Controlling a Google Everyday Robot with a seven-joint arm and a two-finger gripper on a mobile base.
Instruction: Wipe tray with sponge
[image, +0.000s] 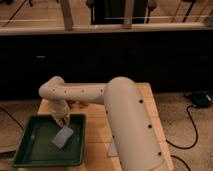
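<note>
A dark green rectangular tray (30, 150) sits on the left part of a wooden table. A small grey-blue sponge (62, 137) lies flat inside it, toward the right side. My cream arm reaches from the lower right across to the left and bends down. My gripper (60, 121) hangs over the tray's far edge, a little right of centre, just above the sponge's upper edge. I cannot tell whether it touches the sponge.
The wooden table (97, 125) carries the tray and a white paper (113, 149) partly hidden by my arm. A dark counter front runs behind. A black cable (192, 125) lies on the floor at the right.
</note>
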